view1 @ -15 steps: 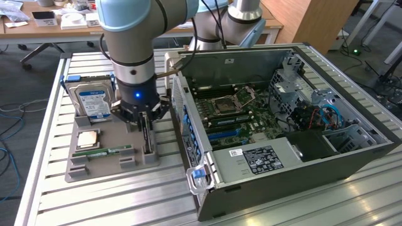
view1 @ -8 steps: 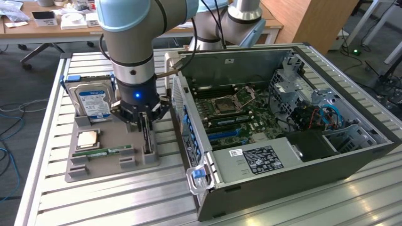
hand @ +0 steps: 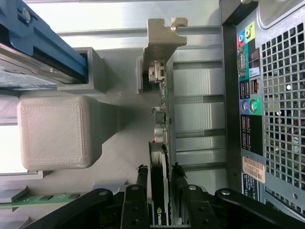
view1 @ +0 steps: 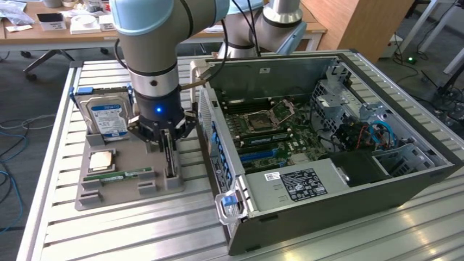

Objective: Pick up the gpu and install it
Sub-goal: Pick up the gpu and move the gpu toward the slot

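The gpu (view1: 170, 163) stands on its edge in a slot of the grey holder tray (view1: 127, 200), a thin dark card just beside the open computer case (view1: 348, 206). My gripper (view1: 168, 145) has come straight down onto the card's top edge. In the wrist view the gpu (hand: 159, 143) runs away from me to its pale metal bracket (hand: 159, 40), and my gripper (hand: 158, 174) has one black finger on each flat side, pressed close against it. The card still sits in the holder.
On the holder tray are a silver hard drive in a blue frame (view1: 108, 114), a CPU (view1: 101, 159) and a green memory stick (view1: 119, 175). The case lies on its side with the motherboard (view1: 275, 130) exposed. Its rear port panel (hand: 250, 95) is close beside the card.
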Robot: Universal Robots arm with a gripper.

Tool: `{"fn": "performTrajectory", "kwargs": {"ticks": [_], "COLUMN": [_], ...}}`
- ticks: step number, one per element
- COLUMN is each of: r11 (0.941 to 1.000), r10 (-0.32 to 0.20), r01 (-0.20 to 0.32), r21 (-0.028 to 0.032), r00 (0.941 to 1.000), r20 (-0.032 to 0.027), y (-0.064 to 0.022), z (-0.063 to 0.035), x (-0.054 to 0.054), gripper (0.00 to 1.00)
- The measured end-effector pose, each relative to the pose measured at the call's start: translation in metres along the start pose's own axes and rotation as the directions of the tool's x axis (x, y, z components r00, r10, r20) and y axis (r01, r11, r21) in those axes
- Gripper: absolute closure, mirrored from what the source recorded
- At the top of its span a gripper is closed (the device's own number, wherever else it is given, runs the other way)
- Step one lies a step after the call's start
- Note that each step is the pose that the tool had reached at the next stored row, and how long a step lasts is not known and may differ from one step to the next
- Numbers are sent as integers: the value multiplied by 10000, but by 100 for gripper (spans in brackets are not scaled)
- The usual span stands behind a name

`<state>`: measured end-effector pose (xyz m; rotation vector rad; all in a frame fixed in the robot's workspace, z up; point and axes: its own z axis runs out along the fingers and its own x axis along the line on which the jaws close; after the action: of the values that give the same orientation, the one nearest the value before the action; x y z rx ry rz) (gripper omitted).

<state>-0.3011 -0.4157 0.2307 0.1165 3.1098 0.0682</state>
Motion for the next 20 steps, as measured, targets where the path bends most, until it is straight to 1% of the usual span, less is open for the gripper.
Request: {"fn": "performTrajectory", "kwargs": {"ticks": [2,20], "r11": [10000,10000], "r10": [0,0], "r01": [0,0], "r21": [-2,-1], "r00": [10000,10000], "r20": [1,0], "y": [1,-22], "z": [-13,-16], "x": [-1,-3], "gripper": [65,65]}}
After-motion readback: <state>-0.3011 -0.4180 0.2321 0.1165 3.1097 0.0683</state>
